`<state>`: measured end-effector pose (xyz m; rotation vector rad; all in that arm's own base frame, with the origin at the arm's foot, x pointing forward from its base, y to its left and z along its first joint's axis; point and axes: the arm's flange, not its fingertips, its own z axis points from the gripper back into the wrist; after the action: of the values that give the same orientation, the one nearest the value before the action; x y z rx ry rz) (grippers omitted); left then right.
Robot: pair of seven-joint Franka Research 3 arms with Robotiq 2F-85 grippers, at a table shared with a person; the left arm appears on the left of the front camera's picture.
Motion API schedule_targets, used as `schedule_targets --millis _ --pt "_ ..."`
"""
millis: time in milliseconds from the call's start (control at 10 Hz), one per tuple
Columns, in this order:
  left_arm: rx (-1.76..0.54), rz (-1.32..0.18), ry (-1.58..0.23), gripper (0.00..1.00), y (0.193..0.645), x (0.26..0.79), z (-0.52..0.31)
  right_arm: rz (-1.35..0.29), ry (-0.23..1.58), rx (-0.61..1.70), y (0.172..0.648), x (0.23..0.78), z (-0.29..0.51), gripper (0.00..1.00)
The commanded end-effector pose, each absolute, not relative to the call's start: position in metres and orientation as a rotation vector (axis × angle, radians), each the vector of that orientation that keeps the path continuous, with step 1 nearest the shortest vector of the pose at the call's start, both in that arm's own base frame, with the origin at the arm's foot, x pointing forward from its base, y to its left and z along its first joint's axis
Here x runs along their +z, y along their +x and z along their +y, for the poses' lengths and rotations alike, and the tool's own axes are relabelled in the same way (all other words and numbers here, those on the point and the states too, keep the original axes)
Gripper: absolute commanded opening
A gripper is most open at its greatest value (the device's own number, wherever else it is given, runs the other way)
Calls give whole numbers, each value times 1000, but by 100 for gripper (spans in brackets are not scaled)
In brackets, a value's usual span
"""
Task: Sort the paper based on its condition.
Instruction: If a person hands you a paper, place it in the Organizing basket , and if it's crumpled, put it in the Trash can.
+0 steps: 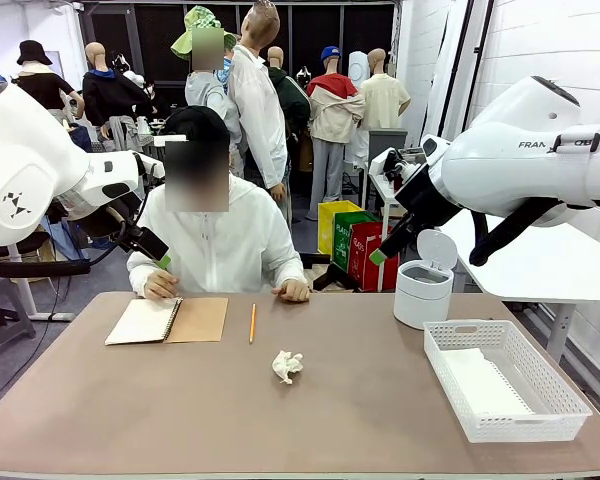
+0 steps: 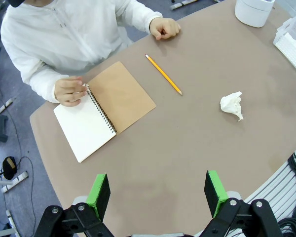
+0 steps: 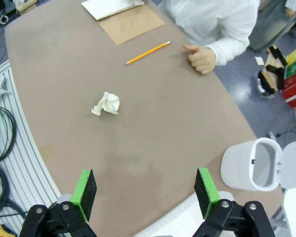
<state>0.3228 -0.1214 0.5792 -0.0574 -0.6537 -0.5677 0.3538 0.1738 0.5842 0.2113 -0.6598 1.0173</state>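
crumpled white paper [image 3: 106,104] on brown table, well beyond wide-open, empty right tool [image 3: 145,191]

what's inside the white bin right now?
The bin has its lid flipped open; the visible inner wall looks bare grey. Its bottom is hidden by the rim, so contents there cannot be told.

the white basket [image 2: 292,43] is cut off by the left wrist view's right edge, the notebook [image 3: 108,7] by the right wrist view's top.
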Motion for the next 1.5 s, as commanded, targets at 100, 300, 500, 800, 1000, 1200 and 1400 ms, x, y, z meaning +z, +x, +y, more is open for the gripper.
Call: schedule_targets --millis 100,300,500,800,1000,1200,1400 --pt "-565 -657 -63 100 323 579 -120 -663 206 1016 354 583 174 100" --pt "-565 -657 -63 100 323 579 -120 -660 211 1017 354 584 174 100" --pt "-565 -657 -63 100 323 579 -120 -614 181 1029 358 580 193 100" --pt "-565 -657 -63 100 323 579 -120 -542 166 1057 369 561 242 100" --pt "-565 -657 -63 100 323 579 -120 -506 112 1034 376 541 275 100" --pt "-565 -657 -63 100 323 579 -120 -467 70 1041 386 516 302 100" --pt "-565 -657 -63 100 323 579 -120 -431 31 1023 396 492 315 100"
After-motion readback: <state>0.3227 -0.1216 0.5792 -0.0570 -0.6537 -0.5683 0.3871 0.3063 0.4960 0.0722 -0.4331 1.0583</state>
